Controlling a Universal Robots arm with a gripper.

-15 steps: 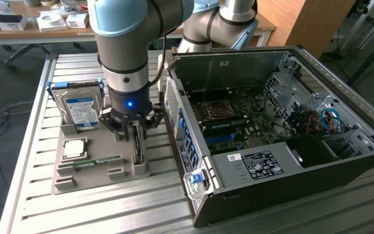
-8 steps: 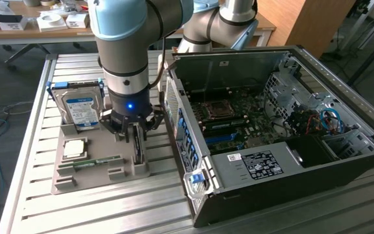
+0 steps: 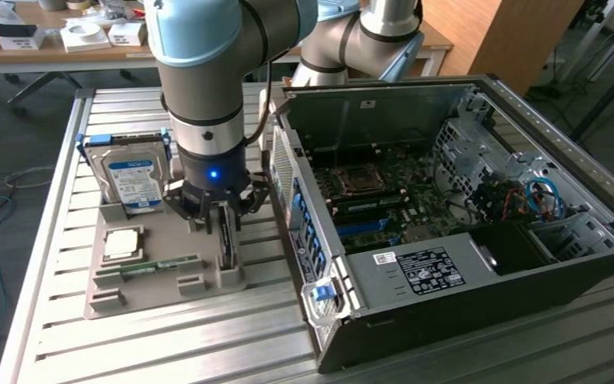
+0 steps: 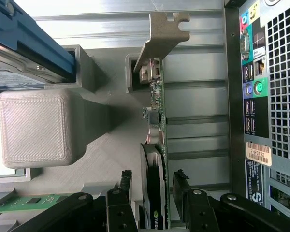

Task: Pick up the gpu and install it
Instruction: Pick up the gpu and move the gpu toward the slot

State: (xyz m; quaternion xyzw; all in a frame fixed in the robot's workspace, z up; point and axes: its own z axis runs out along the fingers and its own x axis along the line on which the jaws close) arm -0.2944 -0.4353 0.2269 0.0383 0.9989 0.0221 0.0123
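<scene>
The gpu (image 4: 157, 121) is standing on edge in a slot of the gray holder (image 3: 211, 280), just beside the PC case (image 3: 414, 264). Its long axis runs parallel to the case's port panel (image 4: 253, 96), with the silver bracket (image 4: 164, 36) at one end. The hand (image 3: 221, 210) is spread wide, its fingers (image 4: 125, 186) straddling the card, not pinching it.

Here's the arm (image 3: 205, 80): thick silver-grey tubes, pale blue joint caps (image 3: 185, 44), a dark cable (image 3: 269, 88) running alongside. Just above the black gripper (image 3: 221, 214) a small blue light (image 3: 213, 172) glows. Its black fingers (image 4: 186, 198) carry silver rivets (image 4: 197, 192) at the links.
</scene>
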